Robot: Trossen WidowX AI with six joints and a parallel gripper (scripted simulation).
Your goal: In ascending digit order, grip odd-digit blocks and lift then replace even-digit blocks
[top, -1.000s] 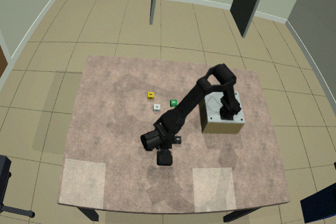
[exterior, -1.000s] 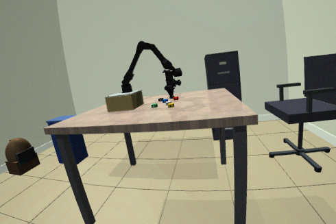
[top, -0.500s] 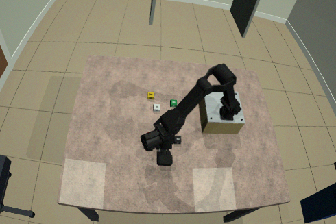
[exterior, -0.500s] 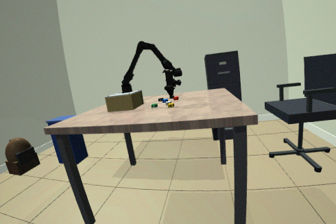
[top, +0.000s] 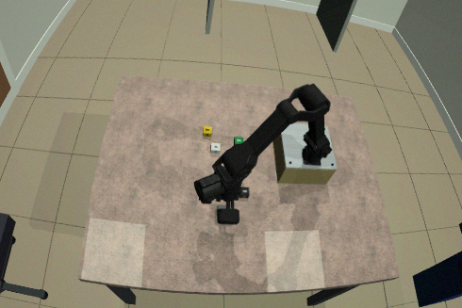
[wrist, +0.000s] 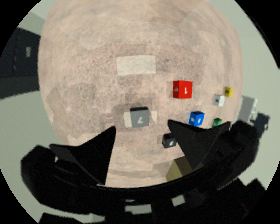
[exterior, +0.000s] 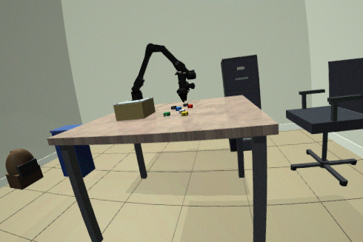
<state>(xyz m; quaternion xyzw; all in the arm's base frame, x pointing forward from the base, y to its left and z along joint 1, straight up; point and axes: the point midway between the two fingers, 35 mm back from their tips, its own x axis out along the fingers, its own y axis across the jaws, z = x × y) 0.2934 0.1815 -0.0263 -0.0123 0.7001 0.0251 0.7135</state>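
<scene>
I've got the gripper (wrist: 143, 144) spread wide, nothing between its jaws, hanging low over the grey block (wrist: 139, 117) that sits on the table (top: 156, 244) right in the gap between the two dark fingertips; whether either tip touches it I can't tell. In the wrist view a dark block (wrist: 168, 140) sits just beside the right-hand fingertip, the blue block (wrist: 196, 117) just past it, and the red block (wrist: 181, 88) farther out. Beyond those I see the white block (top: 215, 147), the green block (top: 239, 140) and the yellow block (top: 207, 130) in a loose cluster, all apart from one another. Digits are too small for me to read. The arm (top: 264, 136) reaches out from its tan base box (top: 302, 175); from the side the blocks sit together under the wrist.
</scene>
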